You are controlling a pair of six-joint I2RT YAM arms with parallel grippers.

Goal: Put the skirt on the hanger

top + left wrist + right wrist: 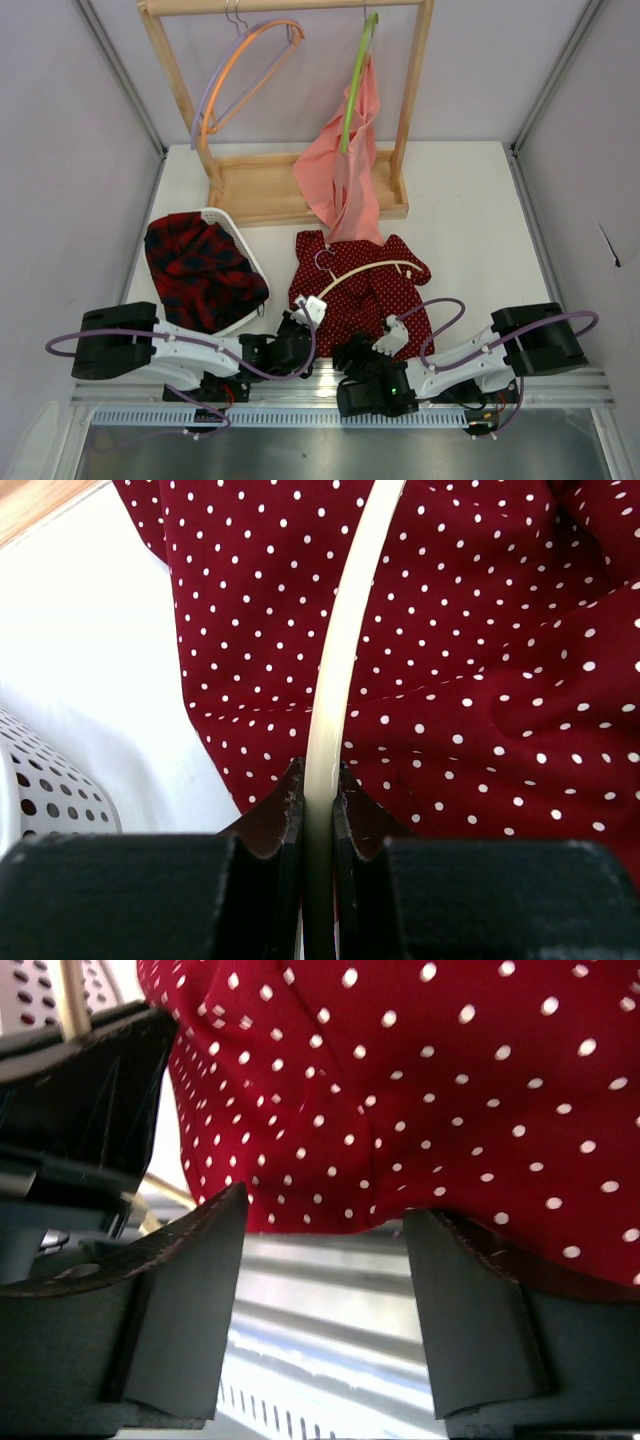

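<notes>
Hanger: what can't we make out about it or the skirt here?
- Hanger near end: left wrist, hidden inside the shut left gripper.
- Skirt near hem: top external, covered by the right gripper.

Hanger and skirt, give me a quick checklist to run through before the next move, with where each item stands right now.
1. Left claw shut on the hanger: ok, it pinches the cream bar.
2. Hanger inside the skirt: not ok, it lies on top of the cloth.
3. Right claw open: ok.
4. Cloth between the right claw's fingers: not ok, only the metal rail shows in the gap; the hem sits just past the tips.
5. Skirt's waist opening found: cannot tell.
</notes>
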